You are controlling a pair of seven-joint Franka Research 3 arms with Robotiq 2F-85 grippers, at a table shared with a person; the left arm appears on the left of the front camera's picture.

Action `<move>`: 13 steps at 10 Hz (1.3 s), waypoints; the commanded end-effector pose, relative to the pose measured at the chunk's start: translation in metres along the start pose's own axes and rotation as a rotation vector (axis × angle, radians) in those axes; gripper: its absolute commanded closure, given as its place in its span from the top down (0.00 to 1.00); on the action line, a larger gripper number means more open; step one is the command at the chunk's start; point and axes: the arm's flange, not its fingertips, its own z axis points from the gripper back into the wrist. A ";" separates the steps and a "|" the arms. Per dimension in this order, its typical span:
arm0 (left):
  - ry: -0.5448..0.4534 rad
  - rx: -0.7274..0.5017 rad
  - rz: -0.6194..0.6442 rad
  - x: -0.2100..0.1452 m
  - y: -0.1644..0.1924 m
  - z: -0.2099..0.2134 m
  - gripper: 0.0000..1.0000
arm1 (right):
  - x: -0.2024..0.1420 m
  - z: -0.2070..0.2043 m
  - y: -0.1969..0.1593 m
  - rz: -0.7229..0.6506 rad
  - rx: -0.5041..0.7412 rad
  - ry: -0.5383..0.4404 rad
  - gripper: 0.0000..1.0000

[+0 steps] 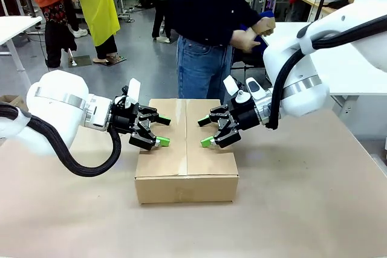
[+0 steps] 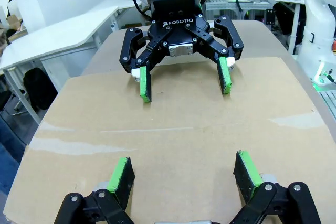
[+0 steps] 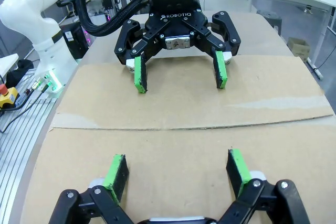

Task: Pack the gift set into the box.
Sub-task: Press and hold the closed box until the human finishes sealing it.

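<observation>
The brown cardboard box (image 1: 186, 149) lies in the middle of the table with its top flaps closed along a centre seam. My left gripper (image 1: 162, 130) hangs open over the box's left half, nothing between its fingers. Facing it over the right half is my right gripper (image 1: 205, 132), also open and holding nothing. The left wrist view looks past its own open gripper (image 2: 184, 174) across the box top (image 2: 184, 129) to the right gripper (image 2: 184, 82). The right wrist view mirrors this, from its own gripper (image 3: 178, 174) to the left gripper (image 3: 179, 77). The gift set is out of view.
A person (image 1: 208, 22) stands at the far side just behind the box, hands (image 1: 254, 31) together. The brown table surface (image 1: 302, 209) has free room on both sides and in front of the box. White tables stand farther back.
</observation>
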 end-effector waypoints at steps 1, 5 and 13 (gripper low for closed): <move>0.000 -0.002 -0.018 -0.004 -0.002 -0.001 1.00 | -0.002 -0.001 0.000 0.000 -0.002 0.004 1.00; 0.000 -0.002 -0.018 -0.004 -0.002 -0.001 1.00 | -0.002 -0.001 0.000 0.000 -0.002 0.004 1.00; 0.000 -0.002 -0.018 -0.004 -0.002 -0.001 1.00 | -0.002 -0.001 0.000 0.000 -0.002 0.004 1.00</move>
